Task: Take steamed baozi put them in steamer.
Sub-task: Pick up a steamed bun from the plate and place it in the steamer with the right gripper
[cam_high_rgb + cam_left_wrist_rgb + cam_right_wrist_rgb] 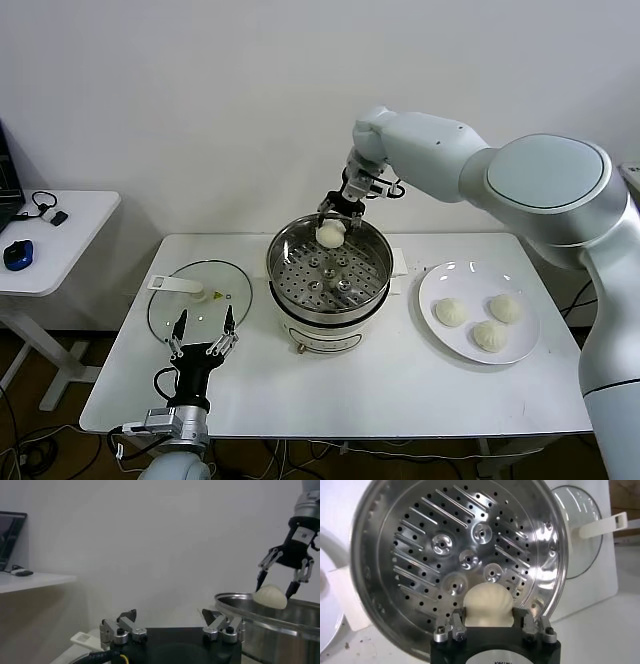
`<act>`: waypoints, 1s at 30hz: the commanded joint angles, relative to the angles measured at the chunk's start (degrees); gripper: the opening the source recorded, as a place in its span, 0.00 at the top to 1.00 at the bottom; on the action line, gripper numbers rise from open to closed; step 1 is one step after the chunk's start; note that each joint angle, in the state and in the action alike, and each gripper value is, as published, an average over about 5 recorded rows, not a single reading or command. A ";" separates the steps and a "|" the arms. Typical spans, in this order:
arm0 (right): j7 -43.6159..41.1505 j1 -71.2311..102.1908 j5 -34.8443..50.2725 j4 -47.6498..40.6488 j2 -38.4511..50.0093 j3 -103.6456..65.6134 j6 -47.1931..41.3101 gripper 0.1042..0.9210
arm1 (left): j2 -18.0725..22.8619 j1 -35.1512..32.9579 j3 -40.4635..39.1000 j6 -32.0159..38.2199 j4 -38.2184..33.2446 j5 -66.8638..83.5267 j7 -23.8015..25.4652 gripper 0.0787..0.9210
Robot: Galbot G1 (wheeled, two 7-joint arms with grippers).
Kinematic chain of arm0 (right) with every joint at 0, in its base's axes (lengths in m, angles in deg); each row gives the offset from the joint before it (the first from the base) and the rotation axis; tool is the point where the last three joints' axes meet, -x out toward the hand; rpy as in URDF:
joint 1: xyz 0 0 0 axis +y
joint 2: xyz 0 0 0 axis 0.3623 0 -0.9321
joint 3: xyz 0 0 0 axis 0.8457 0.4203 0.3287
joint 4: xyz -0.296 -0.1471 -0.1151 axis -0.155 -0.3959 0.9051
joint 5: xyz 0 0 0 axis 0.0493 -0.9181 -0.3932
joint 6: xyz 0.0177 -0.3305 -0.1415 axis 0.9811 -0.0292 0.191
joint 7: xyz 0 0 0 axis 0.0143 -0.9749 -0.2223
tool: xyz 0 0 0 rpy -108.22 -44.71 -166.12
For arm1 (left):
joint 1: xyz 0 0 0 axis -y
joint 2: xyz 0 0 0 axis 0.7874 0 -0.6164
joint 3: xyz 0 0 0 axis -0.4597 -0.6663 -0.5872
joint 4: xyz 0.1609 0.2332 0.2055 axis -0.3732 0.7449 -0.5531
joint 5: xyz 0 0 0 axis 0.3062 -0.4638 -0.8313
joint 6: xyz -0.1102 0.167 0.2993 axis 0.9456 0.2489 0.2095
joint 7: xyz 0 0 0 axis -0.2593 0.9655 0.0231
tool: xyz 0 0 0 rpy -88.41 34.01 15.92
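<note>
My right gripper (334, 222) is shut on one cream-white baozi (331, 235) and holds it over the far rim of the steel steamer (285, 250). In the right wrist view the baozi (487, 605) sits between the fingers above the steamer's perforated floor (435, 560). In the left wrist view the held baozi (270, 596) hangs just above the steamer rim (260, 615). Three more baozi (451, 312) (504, 308) (490, 335) lie on the white plate (440, 285) to the right. My left gripper (203, 333) is open and empty near the front left.
A flat glass lid with a white handle (195, 295) lies on the table left of the steamer, just beyond my left gripper. A side table (60, 240) with a mouse and small items stands further left. A wall runs close behind the table.
</note>
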 commanded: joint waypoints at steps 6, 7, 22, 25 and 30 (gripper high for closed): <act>-0.27 3.38 -1.46 -3.94 -2.20 -0.36 2.80 0.36 | -0.10 0.20 0.16 0.18 0.31 0.21 -0.01 0.12; -0.31 3.59 -1.45 -4.07 -2.22 -0.42 2.80 0.36 | -0.10 0.26 0.18 0.20 0.38 0.22 -0.02 0.12; -0.43 5.99 -3.20 -7.08 -2.96 -3.15 2.80 0.36 | -0.09 0.81 0.32 0.31 0.62 0.48 -0.11 0.12; -0.25 6.32 -3.38 -7.36 -3.17 -3.61 2.80 0.36 | -0.11 0.80 0.46 0.33 0.60 0.54 -0.11 0.12; -0.28 6.07 -3.99 -7.30 -2.88 -3.54 2.80 0.36 | -0.12 0.73 0.49 0.32 0.41 0.61 -0.06 0.12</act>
